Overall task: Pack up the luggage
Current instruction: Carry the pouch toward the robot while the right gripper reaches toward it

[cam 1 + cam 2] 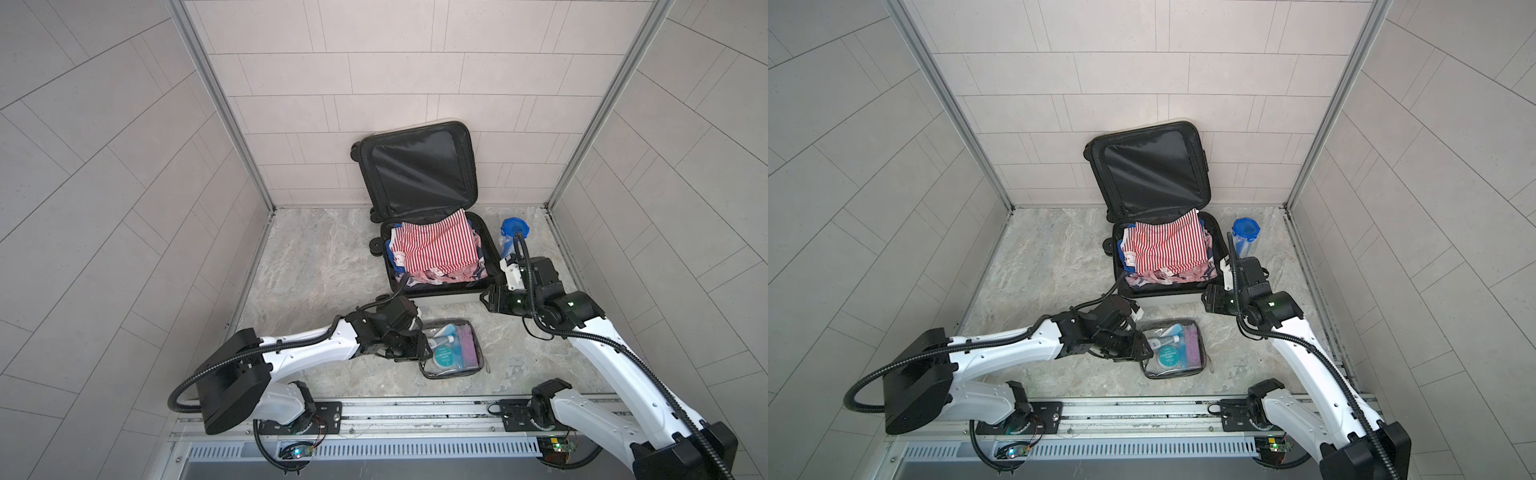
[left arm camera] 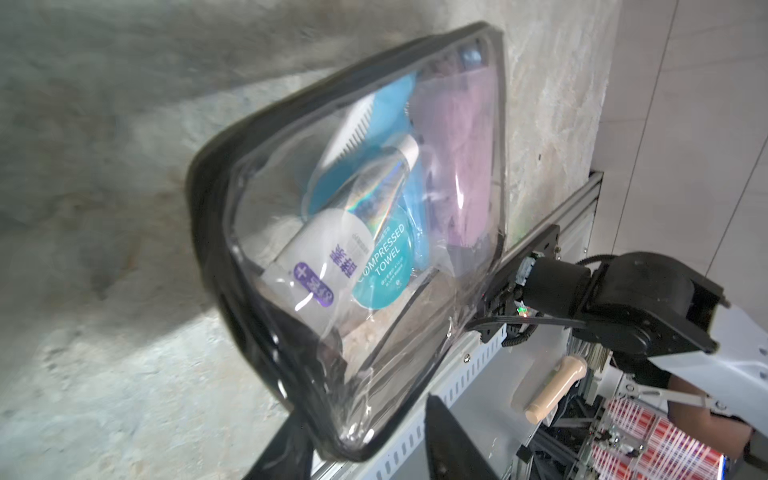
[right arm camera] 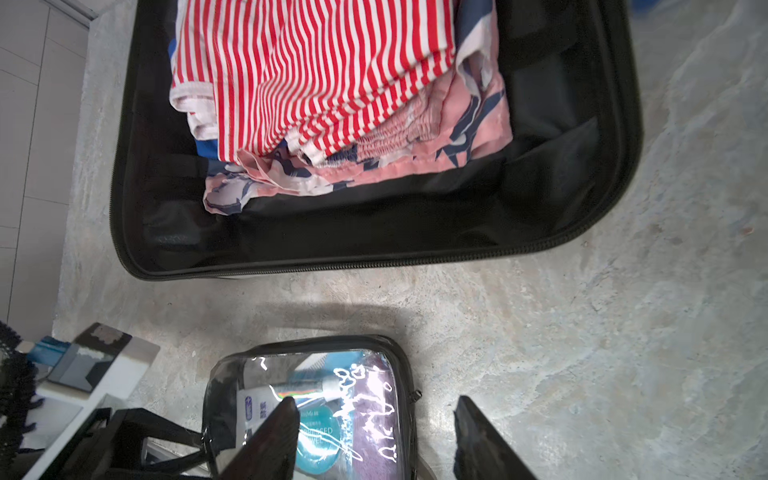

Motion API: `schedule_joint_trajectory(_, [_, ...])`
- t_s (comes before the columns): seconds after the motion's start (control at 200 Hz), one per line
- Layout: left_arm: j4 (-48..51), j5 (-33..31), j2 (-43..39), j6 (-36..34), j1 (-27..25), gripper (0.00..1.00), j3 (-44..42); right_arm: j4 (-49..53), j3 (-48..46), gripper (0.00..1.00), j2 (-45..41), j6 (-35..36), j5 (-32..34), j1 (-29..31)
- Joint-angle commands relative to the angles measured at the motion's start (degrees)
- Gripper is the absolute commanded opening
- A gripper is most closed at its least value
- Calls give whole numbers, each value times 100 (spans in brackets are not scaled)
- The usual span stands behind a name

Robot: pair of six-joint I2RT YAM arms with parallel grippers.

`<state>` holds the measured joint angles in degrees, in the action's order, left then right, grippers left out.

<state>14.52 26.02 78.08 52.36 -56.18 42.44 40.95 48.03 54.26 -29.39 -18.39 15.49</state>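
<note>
The luggage (image 1: 440,298) (image 1: 1150,166) lies open against the back wall, its black-lined lid upright. In its base is a red-and-white striped garment (image 1: 432,245) (image 3: 316,75) on pink floral clothes (image 3: 415,158). A clear toiletry pouch (image 1: 451,349) (image 1: 1173,349) (image 2: 374,208) (image 3: 316,399) with dark trim sits on the floor in front of the luggage. My left gripper (image 1: 419,347) (image 1: 1140,349) (image 2: 361,409) is at the pouch's left edge, jaws apart around one corner. Between luggage and pouch hovers my right gripper (image 1: 484,300) (image 1: 1205,300) (image 3: 376,401), open and holding nothing.
A clear container with a blue lid (image 1: 514,232) (image 1: 1246,232) stands right of the luggage, behind my right wrist. Tiled walls close the back and both sides. The metal rail (image 1: 415,411) carrying both arm bases runs along the front edge.
</note>
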Motion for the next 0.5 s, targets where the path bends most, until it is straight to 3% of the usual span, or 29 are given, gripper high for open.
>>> schedule_joint_trajectory(0.0, [520, -268, -62, -245, 19, 61, 101, -171, -262, 63, -66, -155, -220, 51])
schedule_joint_trajectory(0.49, [1246, -421, 16, -280, 2, 64, 708, -462, -1221, 65, 66, -120, -825, 234])
